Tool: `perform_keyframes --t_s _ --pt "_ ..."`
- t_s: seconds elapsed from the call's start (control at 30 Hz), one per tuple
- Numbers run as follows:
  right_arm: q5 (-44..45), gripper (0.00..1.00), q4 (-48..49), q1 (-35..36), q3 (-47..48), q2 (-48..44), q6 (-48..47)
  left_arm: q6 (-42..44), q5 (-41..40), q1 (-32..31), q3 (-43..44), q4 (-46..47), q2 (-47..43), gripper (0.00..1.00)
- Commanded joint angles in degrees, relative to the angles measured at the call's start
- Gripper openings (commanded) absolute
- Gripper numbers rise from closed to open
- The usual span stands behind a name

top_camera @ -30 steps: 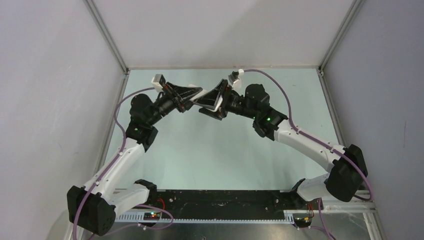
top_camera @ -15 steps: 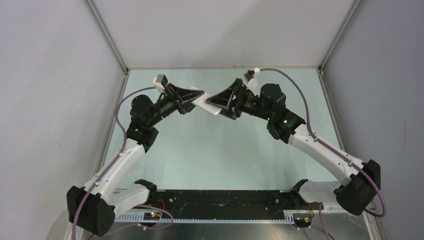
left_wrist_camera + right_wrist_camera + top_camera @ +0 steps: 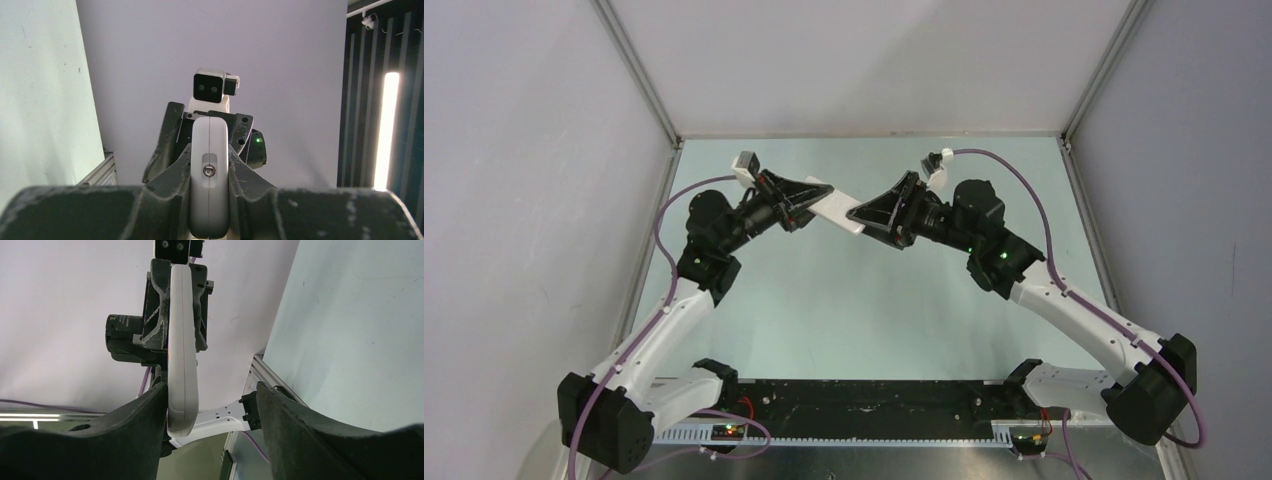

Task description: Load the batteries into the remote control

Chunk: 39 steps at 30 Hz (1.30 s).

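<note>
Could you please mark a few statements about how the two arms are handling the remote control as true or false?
1. The left pincer is shut on the remote control. True.
2. The right pincer is clamped tight on the remote control. False: its jaws stand open, with a gap on one side of the remote control.
3. The remote control lies flat on the table. False: the left pincer holds it in the air above the table.
4. The remote control's free end reaches between the right pincer's fingers. True.
</note>
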Motion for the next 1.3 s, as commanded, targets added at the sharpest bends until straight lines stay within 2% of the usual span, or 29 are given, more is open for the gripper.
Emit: perform_keyframes --t_s 0.0,0.17,0.43,0.77,0.83,0.97,1.17,1.27 --pt "2.33 0.65 -1.07 -0.15 -1.84 0.33 -0.21 -1.13 0.85 0.12 1.22 3.54 -2.43 0.0" --pt "3.55 0.58 0.38 0.52 -2.22 3.0 -0.1 -4.13 1.22 0.18 2.34 3.64 -3.19 0.0" --pt "3.7 0.58 4.79 2.08 -2.14 6.84 1.57 -5.43 2.21 0.13 5.04 3.72 -2.07 0.0" --pt "1.9 0.64 7.66 1.1 -0.5 6.6 2.77 -2.01 1.11 0.19 2.09 3.64 -2.41 0.0" --pt "1.26 0.7 6.88 0.01 -0.21 4.82 2.7 -0.31 0.79 0.22 1.2 3.65 -2.12 0.0" --pt "1.36 0.83 1.48 -2.92 -0.19 -1.12 -0.4 6.18 0.8 0.36 0.68 2.94 -0.62 0.0" --pt "7.8 0.92 -17.51 -8.31 -0.13 -10.62 -10.9 18.96 3.01 0.39 2.62 -2.53 2.17 0.0" --pt "11.63 0.92 -20.77 -8.86 -0.12 -13.46 -17.7 25.59 2.38 0.31 4.3 -12.92 2.42 0.0"
